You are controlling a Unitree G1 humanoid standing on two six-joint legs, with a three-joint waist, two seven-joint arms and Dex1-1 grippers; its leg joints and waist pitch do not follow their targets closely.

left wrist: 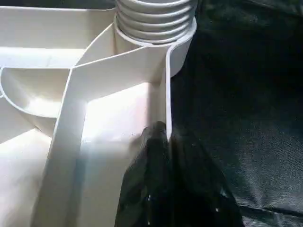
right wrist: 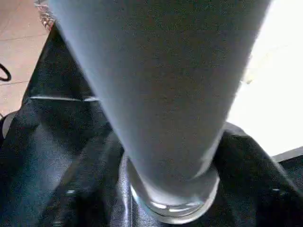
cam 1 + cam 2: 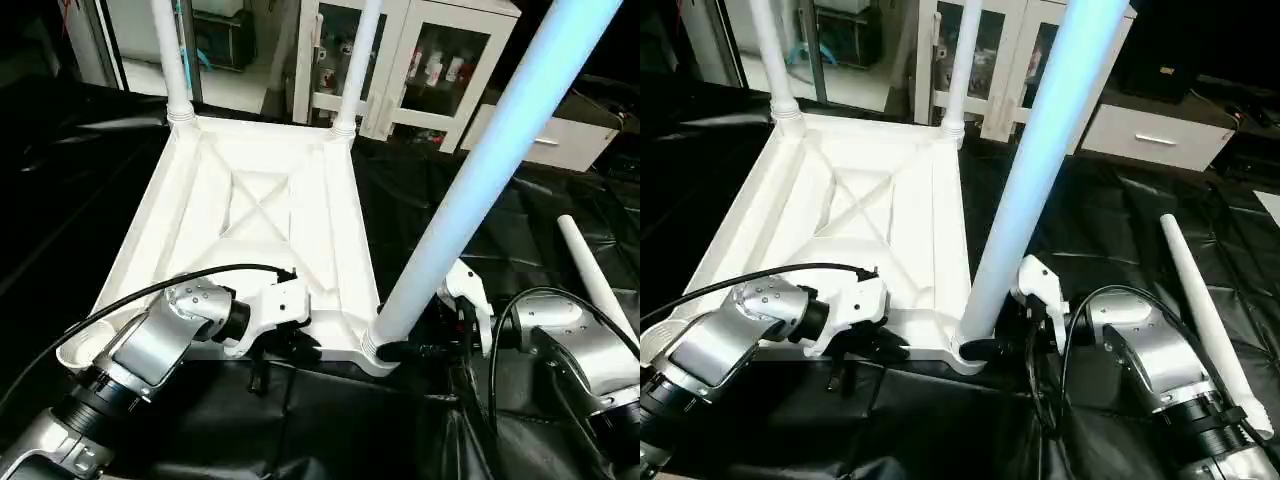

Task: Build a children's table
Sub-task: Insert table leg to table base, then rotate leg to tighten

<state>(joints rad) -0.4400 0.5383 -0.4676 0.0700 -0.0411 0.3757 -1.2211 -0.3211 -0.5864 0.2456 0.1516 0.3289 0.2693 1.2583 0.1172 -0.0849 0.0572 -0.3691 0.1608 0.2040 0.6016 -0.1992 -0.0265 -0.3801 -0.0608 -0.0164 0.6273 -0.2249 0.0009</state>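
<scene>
The children's table top (image 3: 260, 200) lies underside up on black cloth, its ribs showing. Two white legs (image 3: 172, 60) (image 3: 358, 60) stand in the far corner sockets. A third leg (image 3: 480, 160) stands tilted in the near right socket. My right gripper (image 3: 395, 350) is at its base, and its black fingers (image 2: 90, 189) lie against both sides of the leg's foot. My left gripper (image 3: 285, 348) is shut on the top's near rim, beside that same socket (image 1: 156, 28). A loose leg (image 3: 1205, 310) lies on the cloth to the right.
Black cloth (image 3: 470, 230) covers the work surface around the top. A white cabinet with glass doors (image 3: 430, 60) and a low white drawer unit (image 3: 570, 135) stand behind. Black cables loop over both forearms.
</scene>
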